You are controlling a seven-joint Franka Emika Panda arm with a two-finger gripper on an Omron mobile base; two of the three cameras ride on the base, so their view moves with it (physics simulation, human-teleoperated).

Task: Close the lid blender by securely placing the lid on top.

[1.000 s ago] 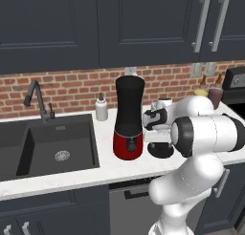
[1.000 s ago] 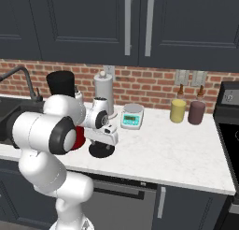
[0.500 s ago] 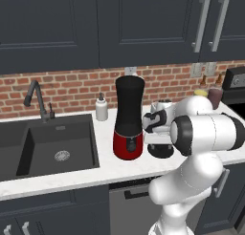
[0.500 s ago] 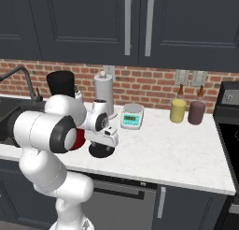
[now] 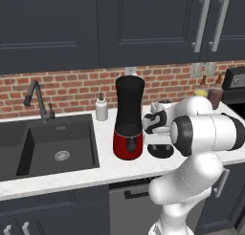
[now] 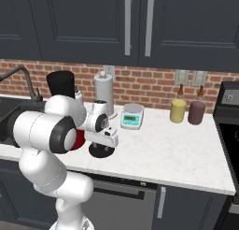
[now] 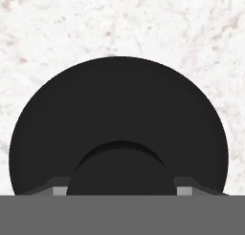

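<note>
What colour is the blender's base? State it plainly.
Red, with a small dark button, under the blender's black jar. It shows best in the left base view.

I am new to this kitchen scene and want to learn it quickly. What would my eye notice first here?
First the tall black blender on its red base, standing open on the white counter just right of the sink. Beside it the white arm bends low, its gripper right above the flat black lid that lies on the counter. Behind, a yellow jar and a dark jar stand by the brick wall.

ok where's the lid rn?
The lid lies flat on the white counter, right of the blender, directly under the gripper.
</note>
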